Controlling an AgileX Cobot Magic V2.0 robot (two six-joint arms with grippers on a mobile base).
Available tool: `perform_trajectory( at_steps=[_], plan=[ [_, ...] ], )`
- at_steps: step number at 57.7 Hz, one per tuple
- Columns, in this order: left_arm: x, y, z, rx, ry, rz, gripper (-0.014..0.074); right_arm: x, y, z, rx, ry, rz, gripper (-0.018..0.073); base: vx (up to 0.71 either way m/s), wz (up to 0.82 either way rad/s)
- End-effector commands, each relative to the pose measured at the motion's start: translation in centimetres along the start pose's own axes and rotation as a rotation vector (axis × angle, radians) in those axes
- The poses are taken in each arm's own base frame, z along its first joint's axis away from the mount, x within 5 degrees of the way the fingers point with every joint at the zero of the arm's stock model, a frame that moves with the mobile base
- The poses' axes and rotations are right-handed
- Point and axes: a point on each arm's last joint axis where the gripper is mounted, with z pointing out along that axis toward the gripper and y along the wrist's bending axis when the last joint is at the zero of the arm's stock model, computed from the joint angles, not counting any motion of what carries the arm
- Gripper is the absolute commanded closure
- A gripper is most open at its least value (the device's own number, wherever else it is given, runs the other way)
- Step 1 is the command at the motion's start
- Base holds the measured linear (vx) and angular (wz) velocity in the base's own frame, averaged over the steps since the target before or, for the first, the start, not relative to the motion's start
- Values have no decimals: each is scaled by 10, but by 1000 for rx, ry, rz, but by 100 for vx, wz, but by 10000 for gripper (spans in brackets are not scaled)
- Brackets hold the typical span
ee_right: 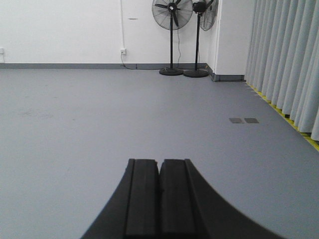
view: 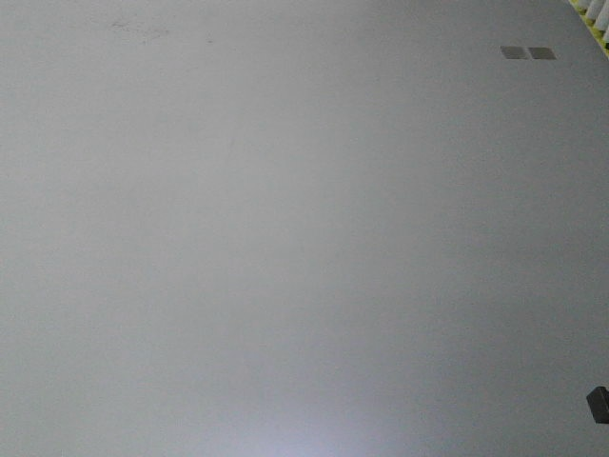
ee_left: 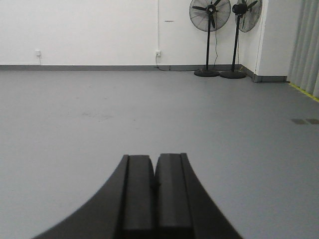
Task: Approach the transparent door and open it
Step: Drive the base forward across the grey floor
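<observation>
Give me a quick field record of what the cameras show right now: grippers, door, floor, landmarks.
left gripper: shut, holding nothing, pointing across open floor
right gripper: shut, holding nothing
transparent door: not in any view
floor: plain grey, no obstacle ahead in either wrist view
front view: mostly floor, with the pair of floor plates at upper right
pedestal fans: two, side by side at the far white wall
curtain: pale, pleated, along the right side
</observation>
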Motion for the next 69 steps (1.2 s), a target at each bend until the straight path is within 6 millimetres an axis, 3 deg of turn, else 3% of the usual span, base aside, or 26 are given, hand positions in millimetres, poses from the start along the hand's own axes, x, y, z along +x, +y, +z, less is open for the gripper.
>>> perform_trajectory(
  at_steps=[1,69],
  plan=[
    [-3,-1,0,10,-72,-12,603,-7,1,-1,-13,-92,-7,565,15,10],
    [-3,-1,0,10,-72,-12,603,-7,1,-1,-13,-92,-7,565,26,-4]
  ],
)
